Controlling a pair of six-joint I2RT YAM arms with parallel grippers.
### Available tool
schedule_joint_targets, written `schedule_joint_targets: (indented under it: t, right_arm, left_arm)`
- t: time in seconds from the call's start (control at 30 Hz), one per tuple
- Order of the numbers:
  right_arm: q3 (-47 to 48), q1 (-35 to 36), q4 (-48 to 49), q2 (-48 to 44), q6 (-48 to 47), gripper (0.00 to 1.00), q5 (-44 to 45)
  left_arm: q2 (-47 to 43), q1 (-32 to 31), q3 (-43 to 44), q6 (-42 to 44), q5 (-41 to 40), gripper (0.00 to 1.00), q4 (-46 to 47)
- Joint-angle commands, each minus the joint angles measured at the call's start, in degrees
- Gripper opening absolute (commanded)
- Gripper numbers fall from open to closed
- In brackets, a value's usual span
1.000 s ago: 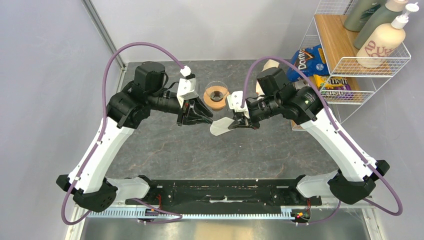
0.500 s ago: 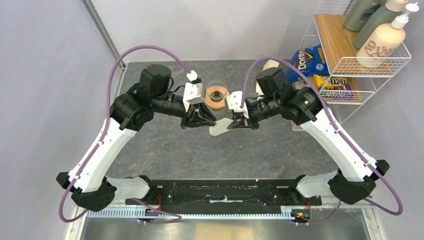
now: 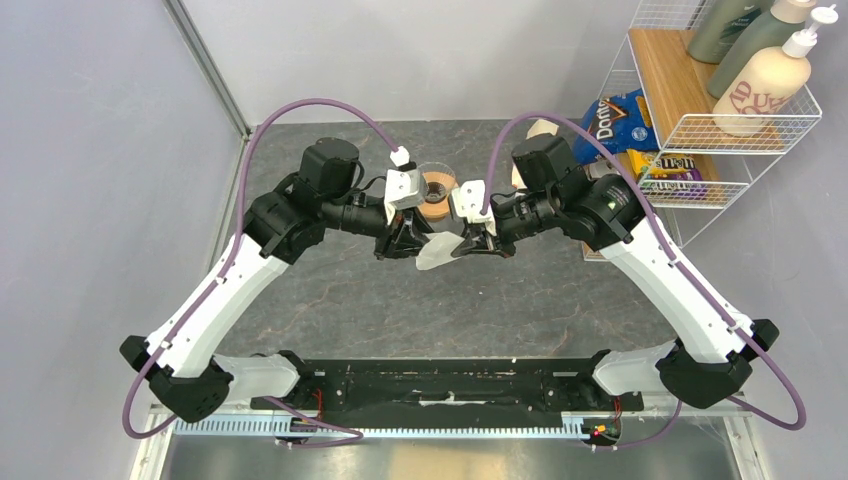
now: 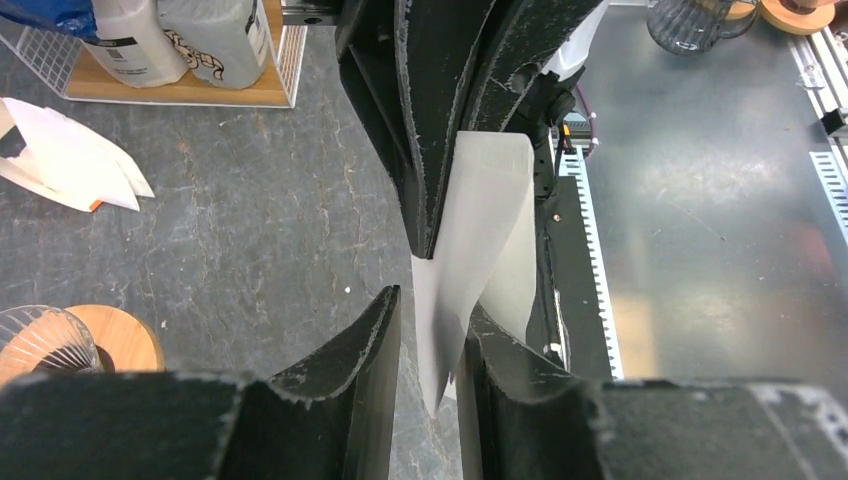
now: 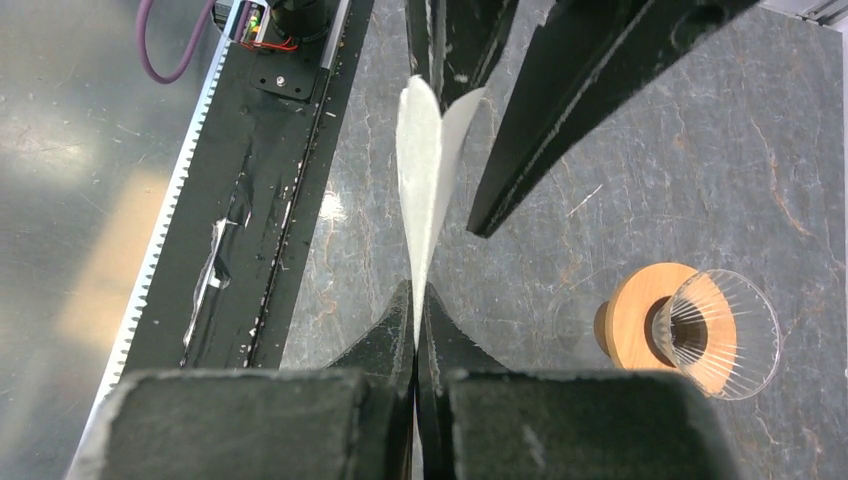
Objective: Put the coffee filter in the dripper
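Observation:
The coffee filter (image 3: pixel 436 254) is a flat white paper cone held in the air over the table's middle. My right gripper (image 3: pixel 467 245) is shut on one edge of it, as the right wrist view (image 5: pixel 415 305) shows, with the paper (image 5: pixel 424 170) fanning out ahead. My left gripper (image 3: pixel 417 243) is open, and its fingers (image 4: pixel 432 312) straddle the filter's (image 4: pixel 480 220) opposite end with a gap on the left side. The dripper (image 3: pixel 435 189), clear ribbed glass on an orange-tan wooden collar, stands just behind the grippers. It also shows in the right wrist view (image 5: pixel 690 330) and the left wrist view (image 4: pixel 70 342).
Spare white filters (image 4: pixel 65 160) lie at the back right of the table (image 3: pixel 400 300). A wire shelf (image 3: pixel 700 110) with bottles and snack bags stands at the right. A black rail (image 3: pixel 430 385) runs along the near edge.
My left arm has moved a little down and slightly right, and its open fingers sit around the filter's free end. My right gripper has stayed in place, still holding the filter.

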Motion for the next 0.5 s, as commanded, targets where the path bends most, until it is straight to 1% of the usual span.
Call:
schedule_joint_targets:
  t: [0.0,0.07,0.1,0.17,0.2,0.23,0.3,0.37,0.47]
  right_arm:
    - [1.24,0.45,2.74,0.17,2.08,0.0,-1.81]
    - [1.54,0.46,2.81,0.38,2.76,0.0,-1.73]
    - [1.68,0.47,2.87,0.36,3.61,0.0,-1.13]
    - [1.78,0.46,2.65,0.35,4.88,0.06,0.83]
    - [1.64,0.43,2.55,0.17,5.59,0.14,2.26]
    - [1.45,0.43,2.3,-0.11,5.87,0.26,3.42]
    - [1.26,0.39,0.79,-0.48,6.11,0.38,5.55]
    - [1.09,0.17,-0.39,-0.76,6.02,0.4,6.67]
    - [1.07,-0.14,-1.72,-0.99,5.01,0.39,7.24]
  left_arm:
    - [-0.7,-0.26,-0.63,-3.0,0.73,0.31,5.84]
    - [-0.76,-0.27,-0.77,-3.45,1.43,0.23,6.14]
    - [-0.98,-0.25,-0.8,-3.79,1.63,0.16,6.22]
    - [-1.58,-0.11,-1.32,-5.14,0.85,0.03,6.77]
    - [-1.93,0.04,-1.71,-5.94,-0.02,0.02,7.2]
    - [-2.38,0.26,-2.05,-6.86,-0.43,0.02,7.73]
    - [-2.88,0.69,-2.35,-7.69,-0.66,0.02,7.96]
    - [-3.06,1.17,-2.56,-9.18,-0.81,0.02,8.49]
    - [-2.8,2.2,-2.71,-11.09,-0.86,0.02,8.9]
